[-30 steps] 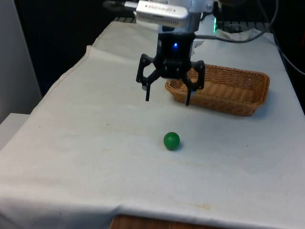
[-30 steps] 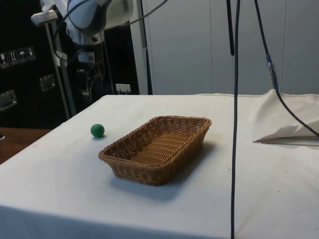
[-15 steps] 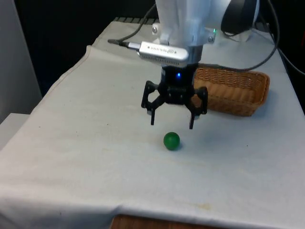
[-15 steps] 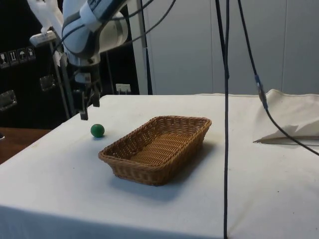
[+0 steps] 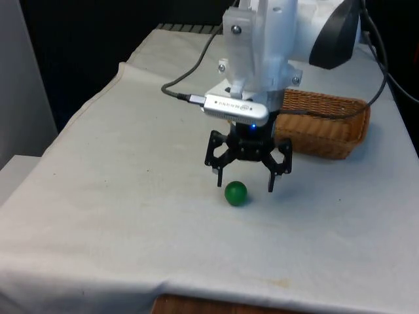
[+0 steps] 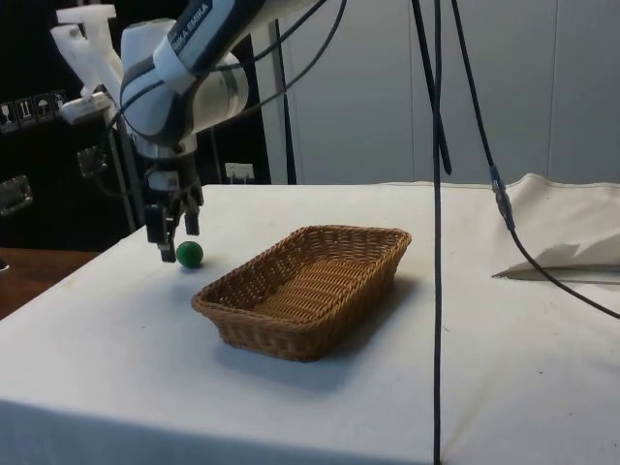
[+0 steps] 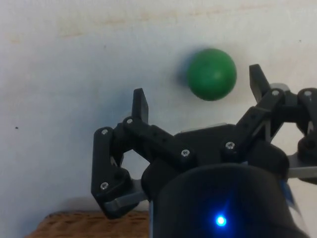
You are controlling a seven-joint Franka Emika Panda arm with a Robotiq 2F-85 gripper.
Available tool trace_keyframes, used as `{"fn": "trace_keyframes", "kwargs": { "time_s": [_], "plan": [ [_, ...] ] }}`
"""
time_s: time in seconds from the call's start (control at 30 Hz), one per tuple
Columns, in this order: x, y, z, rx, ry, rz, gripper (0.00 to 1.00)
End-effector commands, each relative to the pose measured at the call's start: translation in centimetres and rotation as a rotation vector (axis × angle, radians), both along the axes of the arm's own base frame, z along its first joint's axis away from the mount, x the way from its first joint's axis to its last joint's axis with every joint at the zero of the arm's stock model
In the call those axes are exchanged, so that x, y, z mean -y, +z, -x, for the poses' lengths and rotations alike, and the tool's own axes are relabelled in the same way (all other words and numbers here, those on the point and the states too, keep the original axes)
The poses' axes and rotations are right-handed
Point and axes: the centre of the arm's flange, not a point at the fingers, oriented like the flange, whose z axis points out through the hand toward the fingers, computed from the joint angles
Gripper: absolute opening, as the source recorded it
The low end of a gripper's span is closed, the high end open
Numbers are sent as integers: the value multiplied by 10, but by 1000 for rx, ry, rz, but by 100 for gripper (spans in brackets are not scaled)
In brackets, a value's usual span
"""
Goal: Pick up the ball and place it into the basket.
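The black two-finger gripper (image 5: 245,186) hovers just above the small green ball (image 5: 236,193) on the white cloth, fingers spread wide. I'd centre it more first, since the ball sits off toward one finger (image 7: 258,84), then drop and squeeze.

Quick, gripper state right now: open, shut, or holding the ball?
Gripper: open, holding nothing, poised just above the green ball, which sits on the white cloth.
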Motion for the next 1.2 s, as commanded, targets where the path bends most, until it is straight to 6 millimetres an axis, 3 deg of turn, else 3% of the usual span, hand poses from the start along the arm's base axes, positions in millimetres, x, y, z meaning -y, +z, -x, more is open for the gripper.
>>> {"fn": "trace_keyframes", "kwargs": {
  "time_s": [0.0, 0.3, 0.57, 0.8, 1.17],
  "plan": [
    [0, -3, 1, -3, -1, 0, 100],
    [31, -26, 5, -23, -11, -8, 100],
    [44, -22, 4, -2, -13, -15, 100],
    [48, -16, 1, 30, -12, -28, 100],
    [45, -25, 3, 44, -13, -77, 100]
  ]
}}
